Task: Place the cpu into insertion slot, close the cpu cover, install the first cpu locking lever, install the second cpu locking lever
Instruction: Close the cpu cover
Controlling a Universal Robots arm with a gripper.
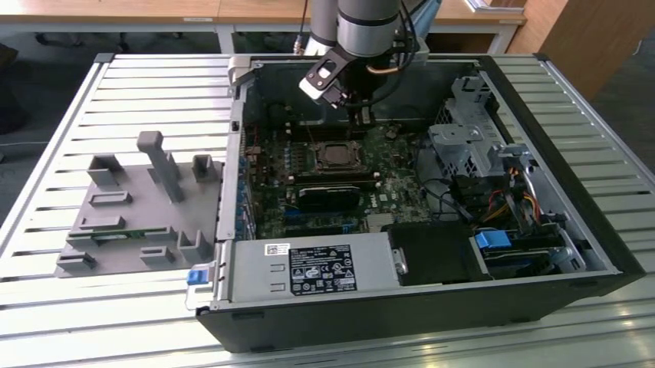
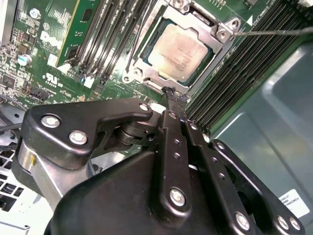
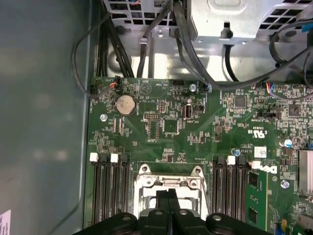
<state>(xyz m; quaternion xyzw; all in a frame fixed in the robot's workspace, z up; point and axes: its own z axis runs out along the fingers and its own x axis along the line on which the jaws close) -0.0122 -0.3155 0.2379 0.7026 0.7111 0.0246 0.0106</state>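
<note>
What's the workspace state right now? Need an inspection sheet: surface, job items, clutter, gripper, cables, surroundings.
Surface: slatted metal table carrying an open computer case.
Job's things: cpu sits in the insertion slot; cpu cover lies down around it; a thin lever sticks out over the memory slots.
Clutter: grey fixture block on the table, to the exterior view's left of the case.
Grippers: gripper shut, nothing seen between the fingers, tips at the cover's edge; contact cannot be told.
Cables: black bundle beyond the board; coloured leads by the drive bays.
Surroundings: wooden desks behind the table.
</note>
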